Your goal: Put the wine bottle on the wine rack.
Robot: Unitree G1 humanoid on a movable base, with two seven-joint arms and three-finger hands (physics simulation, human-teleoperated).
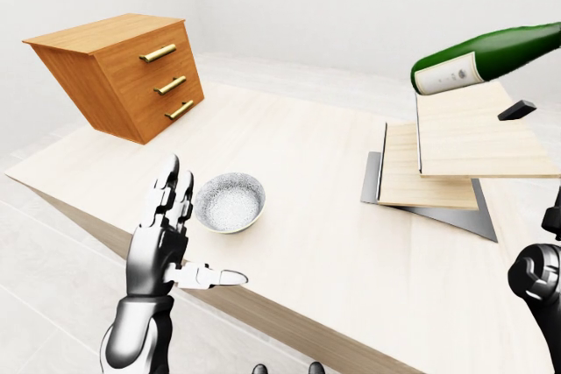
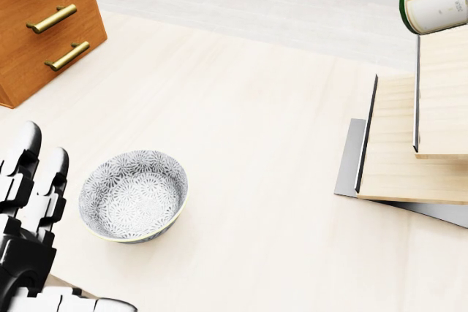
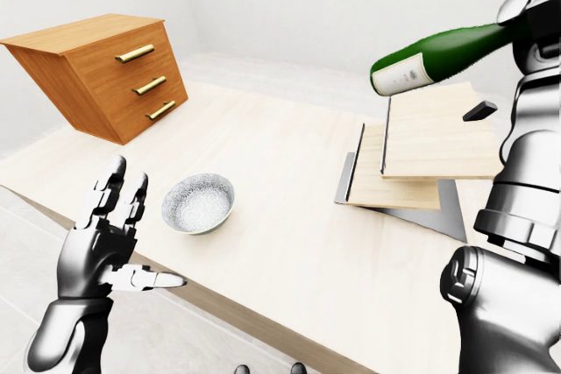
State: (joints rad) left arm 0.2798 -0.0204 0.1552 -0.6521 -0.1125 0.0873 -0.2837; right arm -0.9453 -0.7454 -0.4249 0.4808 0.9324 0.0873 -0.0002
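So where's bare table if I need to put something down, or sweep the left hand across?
Bare table runs between the bowl and the wine rack, and from the bowl up to the drawer chest. It is crowded at the right: the wine bottle hangs over the rack. The left hand stands open beside the bowl.
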